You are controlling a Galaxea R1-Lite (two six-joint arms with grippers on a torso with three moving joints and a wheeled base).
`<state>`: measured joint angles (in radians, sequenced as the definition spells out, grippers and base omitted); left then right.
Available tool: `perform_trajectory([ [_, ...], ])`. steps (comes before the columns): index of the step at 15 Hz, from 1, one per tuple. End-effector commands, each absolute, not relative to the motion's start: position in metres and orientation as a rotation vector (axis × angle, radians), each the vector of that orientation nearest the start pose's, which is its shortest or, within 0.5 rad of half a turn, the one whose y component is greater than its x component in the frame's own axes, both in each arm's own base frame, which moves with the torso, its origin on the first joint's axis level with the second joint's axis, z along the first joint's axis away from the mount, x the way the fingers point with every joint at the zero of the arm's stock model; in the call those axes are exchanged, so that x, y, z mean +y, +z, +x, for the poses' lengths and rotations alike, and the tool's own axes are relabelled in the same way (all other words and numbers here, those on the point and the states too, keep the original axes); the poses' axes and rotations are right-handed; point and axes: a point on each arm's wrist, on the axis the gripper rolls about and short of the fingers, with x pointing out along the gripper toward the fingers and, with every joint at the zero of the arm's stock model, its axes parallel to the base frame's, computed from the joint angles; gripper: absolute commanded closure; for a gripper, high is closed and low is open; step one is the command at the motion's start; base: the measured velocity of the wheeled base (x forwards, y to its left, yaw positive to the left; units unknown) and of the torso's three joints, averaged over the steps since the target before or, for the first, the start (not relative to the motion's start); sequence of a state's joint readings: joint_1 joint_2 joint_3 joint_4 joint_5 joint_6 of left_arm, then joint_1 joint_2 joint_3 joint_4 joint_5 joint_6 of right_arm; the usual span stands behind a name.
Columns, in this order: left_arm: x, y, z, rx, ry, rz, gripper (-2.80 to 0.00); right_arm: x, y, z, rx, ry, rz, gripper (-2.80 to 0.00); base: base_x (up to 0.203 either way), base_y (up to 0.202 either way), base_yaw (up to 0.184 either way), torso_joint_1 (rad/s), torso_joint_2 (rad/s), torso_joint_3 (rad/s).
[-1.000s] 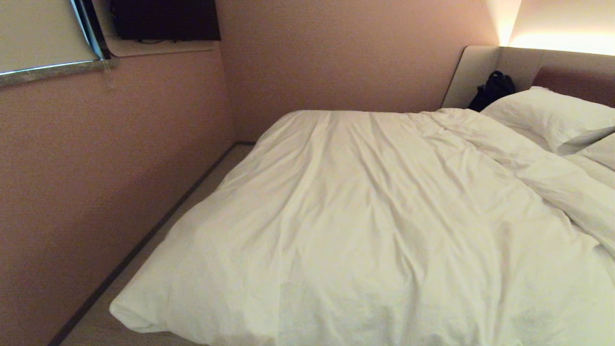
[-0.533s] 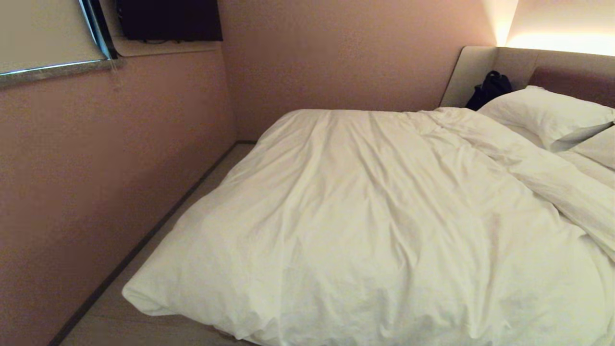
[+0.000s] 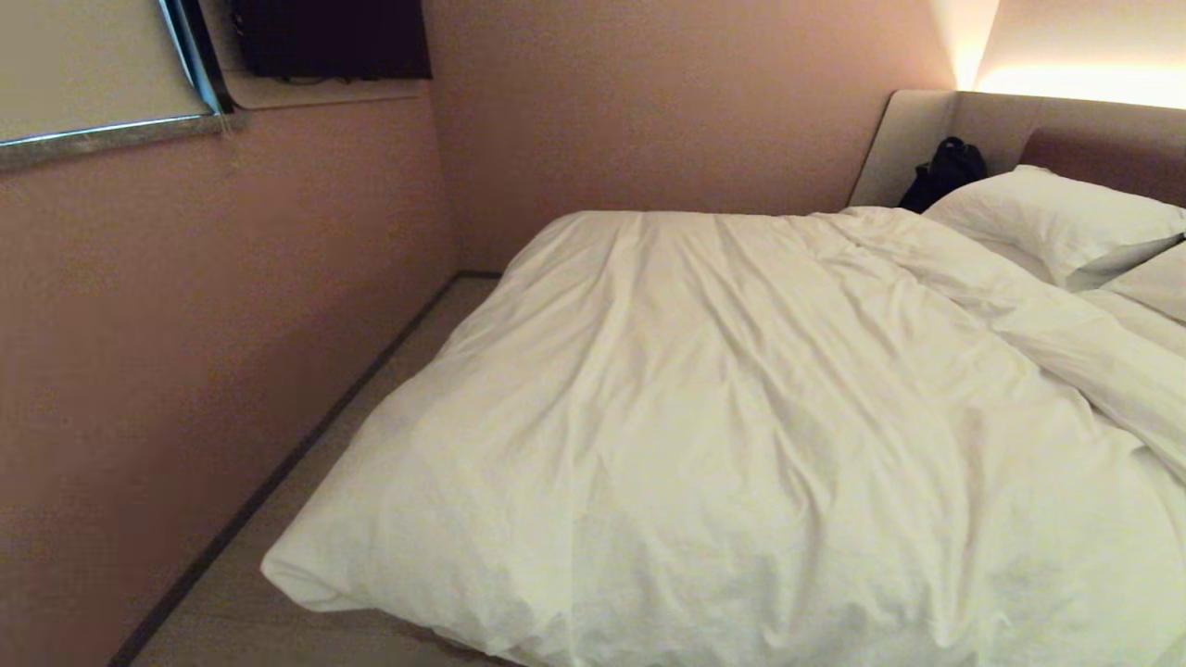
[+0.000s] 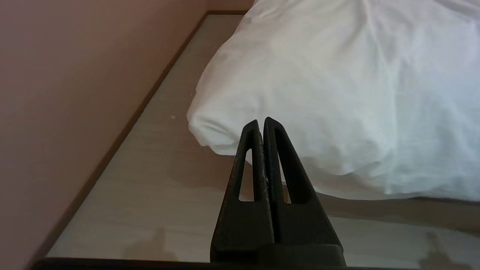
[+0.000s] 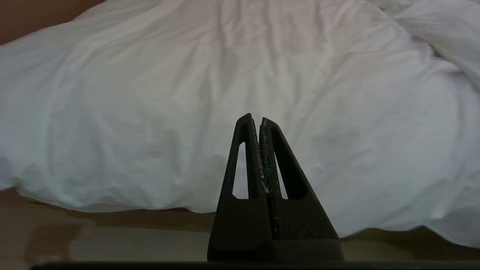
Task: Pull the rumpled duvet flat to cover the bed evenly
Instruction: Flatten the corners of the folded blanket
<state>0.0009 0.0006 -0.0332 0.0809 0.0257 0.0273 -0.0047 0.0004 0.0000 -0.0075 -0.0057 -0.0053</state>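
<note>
The duvet (image 3: 741, 417) lies over most of the bed (image 3: 936, 120), one side hanging over the near edge and its left corner (image 3: 296, 574) bulging out over the floor (image 3: 278, 630) beside the wall (image 3: 185, 324). Toward the headboard its top edge is rucked into a long diagonal roll, and creases run the length of it. It looks soft, thick and puffy, light for its bulk but big enough to drag, so I'd guess it will slump and bunch rather than slide as one sheet; a pinch of cover alone may slip off the filling. The best holds seem to be the corners and the hem, such as the rounded corner near the left gripper (image 4: 261, 122) and the hanging edge in front of the right gripper (image 5: 254, 118). Both grippers sit low at the near side of the bed, fingers pressed together and holding nothing, each a little short of the cloth. Counting up: one duvet, one bed, two pillows (image 3: 1056, 222) at the head, the second only partly in sight at the right edge, and one dark bag (image 3: 945, 171) in the corner by the headboard. A dark screen (image 3: 324, 37) hangs on the wall above a ledge, next to a window blind (image 3: 83, 65).
</note>
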Motion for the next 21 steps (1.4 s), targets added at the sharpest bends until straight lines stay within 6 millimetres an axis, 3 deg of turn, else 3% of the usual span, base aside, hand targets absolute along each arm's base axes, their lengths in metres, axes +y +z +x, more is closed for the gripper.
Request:
perform_trajectory([
  [1,0.0005,0.0765,-0.0255,0.049,0.027,0.027,0.00,0.0000,0.0763,-0.0228,-0.008,-0.011,-0.006,0.00,0.000,0.197,-0.002,0.003,0.00,0.003],
  [21,0.0006,0.0763,-0.0255,0.051,0.028,0.028,0.00,0.0000,0.0763,-0.0228,-0.008,-0.011,-0.006,0.00,0.000,0.197,-0.001,0.003,0.00,0.003],
])
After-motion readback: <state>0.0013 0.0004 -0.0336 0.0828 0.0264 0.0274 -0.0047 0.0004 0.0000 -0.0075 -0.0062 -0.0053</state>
